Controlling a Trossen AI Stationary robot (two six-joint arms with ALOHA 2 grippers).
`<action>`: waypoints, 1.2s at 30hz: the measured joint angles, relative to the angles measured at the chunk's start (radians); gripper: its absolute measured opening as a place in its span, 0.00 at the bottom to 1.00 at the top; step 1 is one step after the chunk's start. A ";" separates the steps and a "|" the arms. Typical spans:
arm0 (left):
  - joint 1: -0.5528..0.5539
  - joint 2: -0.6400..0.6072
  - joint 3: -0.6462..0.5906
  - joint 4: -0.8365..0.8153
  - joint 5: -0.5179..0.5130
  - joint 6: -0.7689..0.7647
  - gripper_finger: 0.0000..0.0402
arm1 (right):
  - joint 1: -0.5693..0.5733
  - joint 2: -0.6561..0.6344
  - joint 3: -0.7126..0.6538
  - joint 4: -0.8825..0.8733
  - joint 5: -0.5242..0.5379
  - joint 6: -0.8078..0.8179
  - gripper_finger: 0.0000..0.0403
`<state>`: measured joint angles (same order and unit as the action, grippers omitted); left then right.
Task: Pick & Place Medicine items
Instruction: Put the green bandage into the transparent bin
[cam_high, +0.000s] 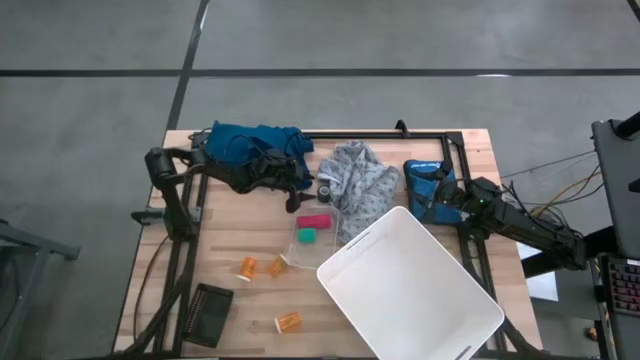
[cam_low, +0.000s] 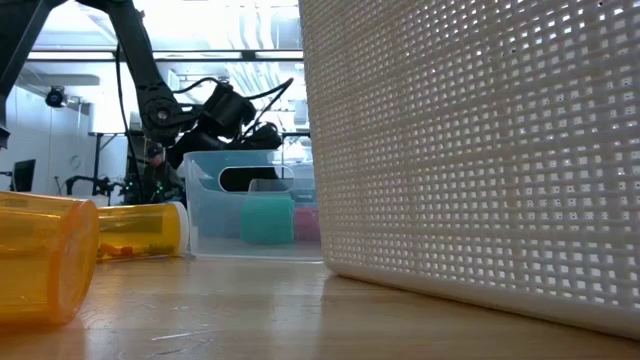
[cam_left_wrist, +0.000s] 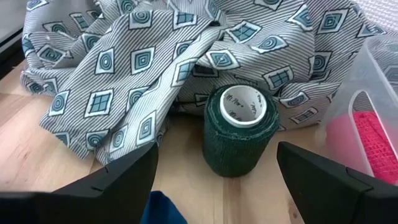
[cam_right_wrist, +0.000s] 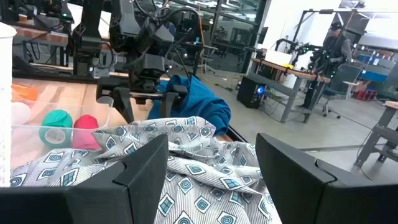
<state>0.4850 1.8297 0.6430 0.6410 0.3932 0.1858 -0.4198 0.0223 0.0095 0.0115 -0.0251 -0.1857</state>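
Left gripper (cam_left_wrist: 214, 177): jaws wide apart, holding nothing; a dark green roll of self-adhesive bandage (cam_left_wrist: 240, 130) stands upright on the wood between and just ahead of the fingers, touching neither.
Right gripper (cam_right_wrist: 211, 171): jaws partly apart, empty, hovering above a blue pouch, at the table's right rear by the grey diamond-patterned cloth.
Bandage roll surroundings: grey cloth bunched behind it; rumpled blue cloth (cam_high: 255, 146) beside the left arm.
Clear plastic bin (cam_high: 312, 232): just beside the roll; holds a teal roll (cam_high: 306, 235) and a pink roll (cam_high: 314, 221).
White perforated plastic basket (cam_high: 410, 285): front right of table, tilted diagonally; nothing visible inside from above.
Medicine items: three translucent orange pill bottles with white caps, all lying on their sides on bare wood, outside both containers — two (cam_high: 247, 267) (cam_high: 275, 267) near each other left of the bin, the third (cam_high: 288, 322) nearer the front edge.
Black ridged block (cam_high: 208, 313): front left, near the third bottle.
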 joint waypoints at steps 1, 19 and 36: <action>0.000 0.000 0.000 0.000 0.000 0.000 0.84 | 0.000 0.000 0.000 0.000 0.000 0.001 0.60; 0.026 0.000 0.000 -0.016 -0.019 -0.010 0.83 | 0.001 0.000 0.000 0.000 0.000 0.002 0.60; 0.068 -0.012 0.009 -0.011 0.000 -0.040 0.82 | 0.000 0.000 0.000 0.000 0.000 0.000 0.60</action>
<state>0.5529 1.8178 0.6523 0.6302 0.3935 0.1455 -0.4194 0.0223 0.0094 0.0114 -0.0250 -0.1854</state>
